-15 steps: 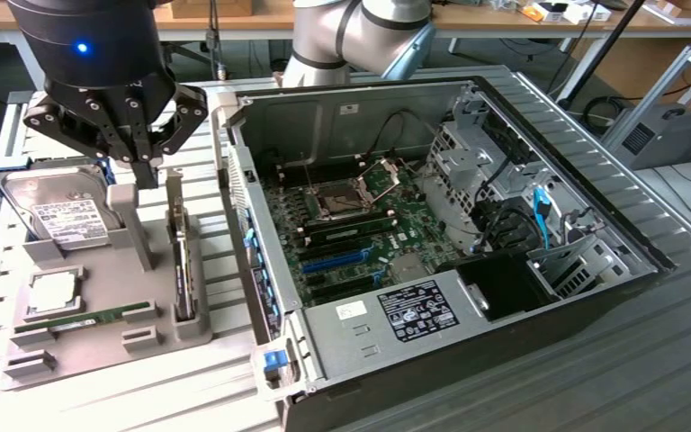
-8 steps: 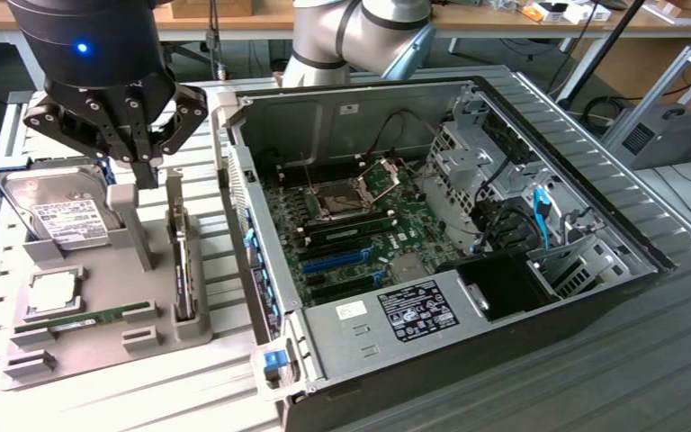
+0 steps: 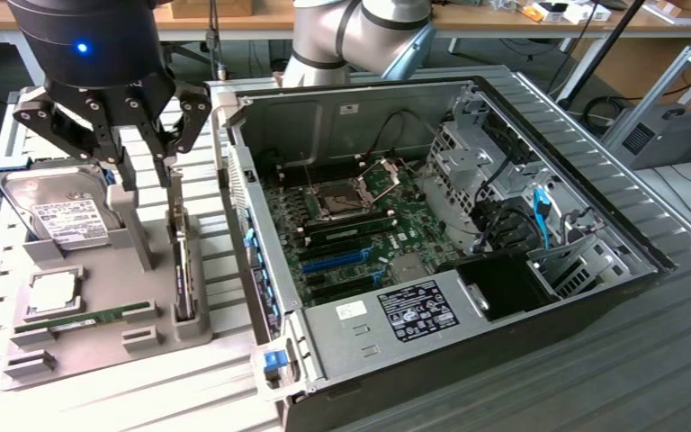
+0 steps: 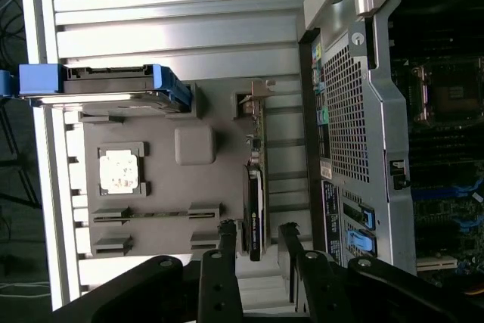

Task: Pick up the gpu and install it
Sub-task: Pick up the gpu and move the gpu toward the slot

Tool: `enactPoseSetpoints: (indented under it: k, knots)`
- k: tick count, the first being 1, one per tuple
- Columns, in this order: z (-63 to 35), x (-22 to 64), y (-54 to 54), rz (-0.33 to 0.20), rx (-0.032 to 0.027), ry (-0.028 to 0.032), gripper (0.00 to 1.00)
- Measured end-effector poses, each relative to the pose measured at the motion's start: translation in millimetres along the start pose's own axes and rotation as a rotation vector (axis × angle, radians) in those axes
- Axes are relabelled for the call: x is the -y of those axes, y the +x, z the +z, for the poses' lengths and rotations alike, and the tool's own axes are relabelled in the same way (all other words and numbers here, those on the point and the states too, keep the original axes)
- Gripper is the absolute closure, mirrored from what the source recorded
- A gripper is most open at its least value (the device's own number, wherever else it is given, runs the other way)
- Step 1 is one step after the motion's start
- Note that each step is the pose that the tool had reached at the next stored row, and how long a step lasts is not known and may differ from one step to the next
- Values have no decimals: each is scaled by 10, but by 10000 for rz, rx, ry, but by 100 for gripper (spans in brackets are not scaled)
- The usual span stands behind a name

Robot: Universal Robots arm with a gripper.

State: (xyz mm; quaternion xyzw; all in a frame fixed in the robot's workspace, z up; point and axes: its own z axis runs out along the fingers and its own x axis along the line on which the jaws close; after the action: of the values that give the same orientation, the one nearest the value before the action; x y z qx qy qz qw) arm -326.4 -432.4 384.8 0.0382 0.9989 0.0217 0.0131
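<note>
The gripper [image 4: 259, 238] has its fingers [image 4: 227, 255] spread well apart, with nothing in their grasp. The gpu [image 4: 255, 209] stands on edge in a slot of the grey holder [image 4: 162, 187], in line with the gap between the fingers and touching neither. Beyond one finger is the open computer case [image 4: 355, 111]; beyond the other are the CPU [image 4: 119, 169] and the blue-framed hard drive [image 4: 106, 81]

Nothing is reading legibly. Printed labels are showing on the hard drive [image 3: 67, 220] and the power supply box [image 3: 358, 346], and a small white sticker [image 3: 348, 109] is sitting inside the computer case [image 3: 586, 193], all too fine to make out.
</note>
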Motion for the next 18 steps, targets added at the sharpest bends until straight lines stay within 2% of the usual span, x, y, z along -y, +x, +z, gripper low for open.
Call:
enactPoseSetpoints:
  k: [4,5,8,18]
  knots:
    - [0,0,0,0,0,0,63]
    - [0,0,0,0,0,0,56]
    - [5,0,0,0,1,0,56]
    - [207,9,5,0,1,0,56]
